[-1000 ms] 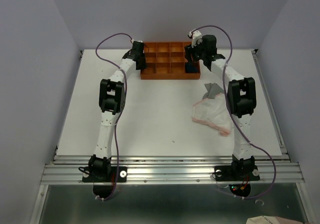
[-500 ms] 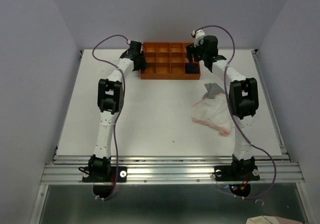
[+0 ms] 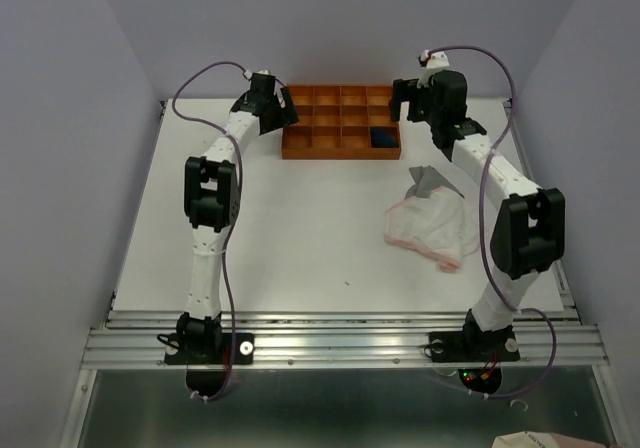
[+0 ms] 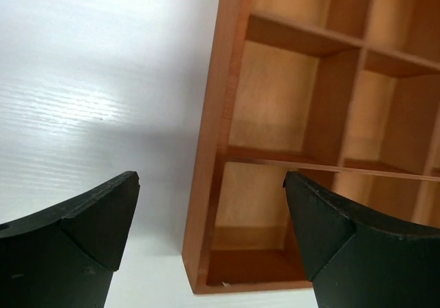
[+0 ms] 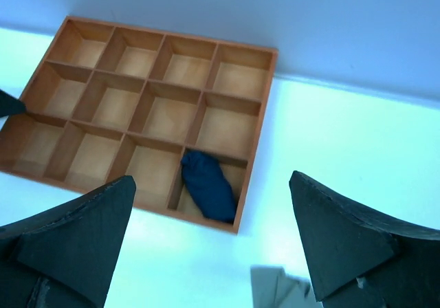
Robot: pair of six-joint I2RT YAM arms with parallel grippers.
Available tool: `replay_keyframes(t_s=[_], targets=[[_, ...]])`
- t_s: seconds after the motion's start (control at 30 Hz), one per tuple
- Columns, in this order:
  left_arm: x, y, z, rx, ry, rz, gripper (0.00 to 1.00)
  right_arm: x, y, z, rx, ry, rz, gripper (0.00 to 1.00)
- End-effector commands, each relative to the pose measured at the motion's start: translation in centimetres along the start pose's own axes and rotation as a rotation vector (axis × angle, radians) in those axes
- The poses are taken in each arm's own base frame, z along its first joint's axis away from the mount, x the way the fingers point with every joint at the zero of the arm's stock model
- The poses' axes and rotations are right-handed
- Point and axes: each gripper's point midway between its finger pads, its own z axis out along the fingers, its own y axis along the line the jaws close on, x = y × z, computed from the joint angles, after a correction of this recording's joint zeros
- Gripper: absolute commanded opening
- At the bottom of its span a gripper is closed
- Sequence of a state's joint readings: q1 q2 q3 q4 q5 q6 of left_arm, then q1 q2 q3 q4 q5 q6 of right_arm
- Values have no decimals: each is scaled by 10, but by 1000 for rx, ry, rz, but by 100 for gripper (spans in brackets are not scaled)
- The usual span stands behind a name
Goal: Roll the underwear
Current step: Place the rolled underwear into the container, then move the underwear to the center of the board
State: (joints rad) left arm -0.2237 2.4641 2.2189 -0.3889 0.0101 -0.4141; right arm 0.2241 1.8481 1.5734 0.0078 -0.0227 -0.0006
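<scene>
Fingers wide apart and empty on left gripper and right gripper. I'd pinch the thin pale pink-white cloth underwear by its hem (limp, light, bunchy).

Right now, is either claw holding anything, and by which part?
Nothing is held. The left claw and right claw are open and empty; the rolled navy blue cloth garment lies in a corner compartment of the orange wooden tray.
</scene>
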Motion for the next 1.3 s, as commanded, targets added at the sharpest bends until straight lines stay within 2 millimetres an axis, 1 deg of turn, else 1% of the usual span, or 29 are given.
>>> replay_keyframes(t_s=[0.0,0.03,0.07,0.1,0.13,0.17,0.2,0.27,0.3,0.33,0.37,0.4,0.43,0.47,0.5,0.53,0.57,0.63,0.67,0.7,0.73,0.77,0.83,0.87,0.9,1.0,1.1,1.13,1.27], targets=[[-109,-41,-114,129,-296,-45,99,-24,-8,-52,107,-74,179,100],[-108,-41,-123,131,-296,-47,99,-18,-9,-62,120,-64,206,100],[-92,-35,-123,113,-264,-45,99,3,-9,-69,130,-24,228,100],[-89,-34,-132,112,-261,-46,99,11,-9,-79,135,4,246,100],[-96,-37,-160,121,-295,-49,99,12,-5,-97,131,22,285,100],[-72,-26,-155,91,-250,-49,99,27,-1,-105,115,65,297,100],[-76,-29,-181,100,-283,-61,99,42,3,-114,110,126,321,100],[-56,-21,-194,88,-260,-74,99,54,12,-129,63,181,316,100],[-22,-7,-188,53,-199,-96,99,74,29,-138,-5,264,306,100],[-17,-6,-208,64,-213,-111,99,83,37,-143,-20,297,297,100],[18,11,-200,26,-150,-120,99,92,43,-147,-12,321,273,100],[32,16,-205,19,-135,-136,99,103,51,-150,-9,354,243,100],[36,15,-222,45,-161,-169,99,123,69,-157,-20,412,182,100],[73,32,-215,8,-98,-178,99,136,71,-157,9,447,147,100],[83,36,-219,6,-93,-194,99,149,75,-160,11,492,134,100],[96,40,-222,6,-78,-207,99,157,78,-160,12,514,132,100],[115,45,-227,6,-59,-226,99,171,80,-159,28,548,130,100],[125,42,-239,32,-63,-240,99,187,91,-158,11,581,102,100],[133,40,-241,39,-54,-242,99,193,92,-156,23,594,90,100],[146,45,-241,29,-33,-243,99,198,92,-154,44,605,73,100],[149,44,-247,44,-39,-248,99,212,93,-153,60,651,61,100],[161,47,-246,40,-18,-252,99,217,91,-151,79,665,61,99],[167,47,-250,51,-15,-259,99,234,91,-151,104,710,52,95],[174,50,-250,44,-2,-261,99,242,89,-152,114,728,47,93],[175,50,-250,45,-1,-262,99,248,88,-153,119,745,40,90],[177,52,-251,40,1,-260,99,270,82,-158,152,802,25,71],[178,51,-250,38,3,-257,99,283,79,-163,171,834,32,59],[178,51,-249,35,6,-254,99,288,77,-168,182,847,39,52],[178,49,-246,34,18,-251,99,291,73,-174,210,848,57,49]])
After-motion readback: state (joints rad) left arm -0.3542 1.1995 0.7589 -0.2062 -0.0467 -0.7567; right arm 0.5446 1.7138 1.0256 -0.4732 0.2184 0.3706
